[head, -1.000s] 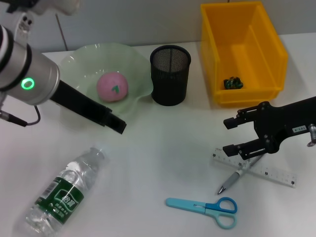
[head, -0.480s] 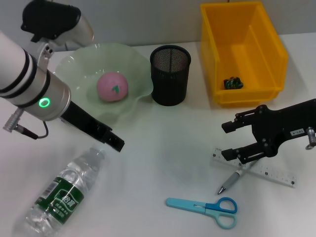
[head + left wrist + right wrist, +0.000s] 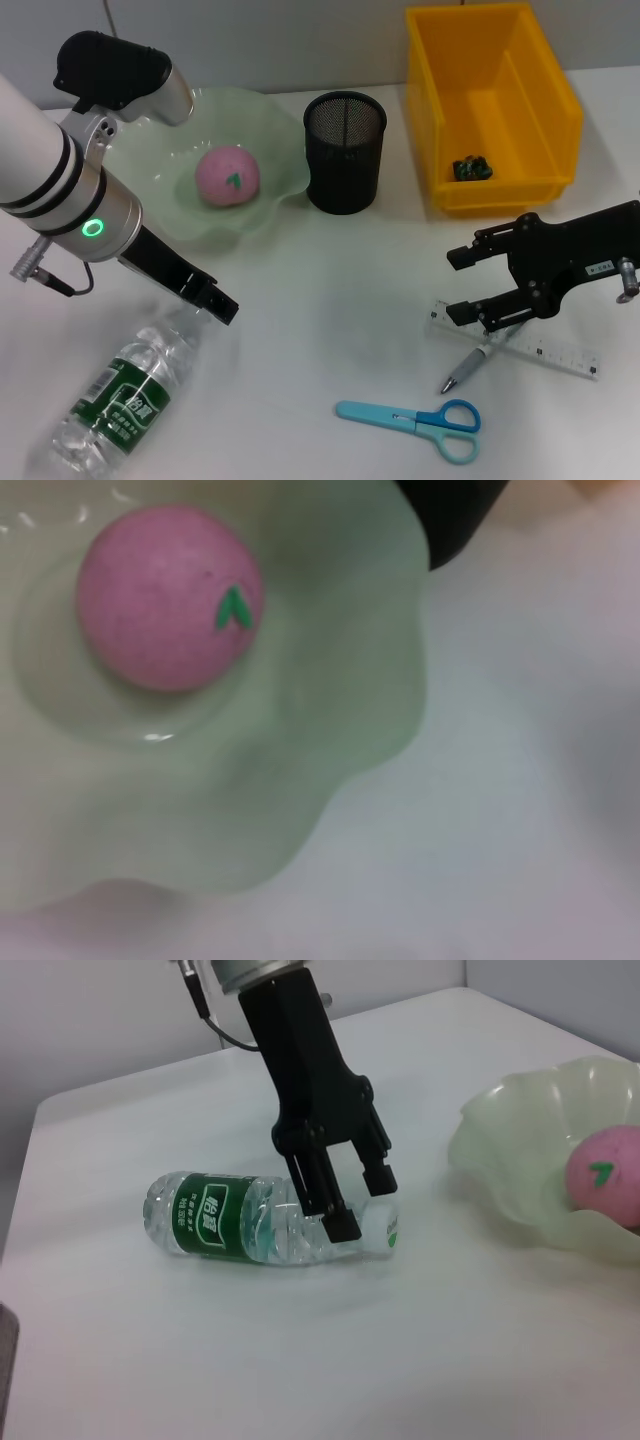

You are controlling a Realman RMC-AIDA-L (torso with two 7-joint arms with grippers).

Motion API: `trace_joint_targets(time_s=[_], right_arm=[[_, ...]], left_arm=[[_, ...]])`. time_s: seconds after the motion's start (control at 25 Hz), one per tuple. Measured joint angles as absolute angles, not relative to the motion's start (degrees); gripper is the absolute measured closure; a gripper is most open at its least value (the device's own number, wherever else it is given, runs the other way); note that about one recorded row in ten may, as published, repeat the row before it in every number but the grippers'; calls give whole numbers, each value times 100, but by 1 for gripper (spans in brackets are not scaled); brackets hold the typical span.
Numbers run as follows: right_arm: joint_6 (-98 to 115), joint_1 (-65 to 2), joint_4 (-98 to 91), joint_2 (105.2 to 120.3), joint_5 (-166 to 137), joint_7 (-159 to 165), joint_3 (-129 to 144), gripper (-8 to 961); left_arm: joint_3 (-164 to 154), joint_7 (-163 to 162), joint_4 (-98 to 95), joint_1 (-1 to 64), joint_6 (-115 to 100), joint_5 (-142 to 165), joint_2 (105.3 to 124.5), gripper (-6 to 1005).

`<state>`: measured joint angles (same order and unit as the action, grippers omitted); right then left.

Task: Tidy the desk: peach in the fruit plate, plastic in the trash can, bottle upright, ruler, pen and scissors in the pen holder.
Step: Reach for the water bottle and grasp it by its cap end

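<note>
The left gripper (image 3: pixel 352 1205), wide open, straddles the bottle (image 3: pixel 265 1218) neck; gripping there could roll it. The right gripper (image 3: pixel 463 285) hangs wide over the ruler (image 3: pixel 540 345).

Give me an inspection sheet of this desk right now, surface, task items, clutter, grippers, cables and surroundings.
Surface: white desk, no spills seen.
Job's things: peach in green fruit plate; bottle lying on its side; ruler, pen and scissors on desk; pen holder upright; yellow bin holds a small dark scrap.
Clutter: nothing seen.
Grippers: left gripper open at bottle's neck; right gripper open over ruler and pen.
Cables: grey lead at left wrist.
Surroundings: grey wall.
</note>
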<state>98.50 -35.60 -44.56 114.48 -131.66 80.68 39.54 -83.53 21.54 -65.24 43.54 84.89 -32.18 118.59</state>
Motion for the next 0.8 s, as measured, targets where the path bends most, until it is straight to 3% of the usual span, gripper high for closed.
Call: trace_joint_targets(time_s=[0.8], right_arm=[[9835,-3568,-4467,11452,-13166,8077,3954,213]], left_arm=[[-8340,2251,-6188,4436,8288,-3186,11865,234]])
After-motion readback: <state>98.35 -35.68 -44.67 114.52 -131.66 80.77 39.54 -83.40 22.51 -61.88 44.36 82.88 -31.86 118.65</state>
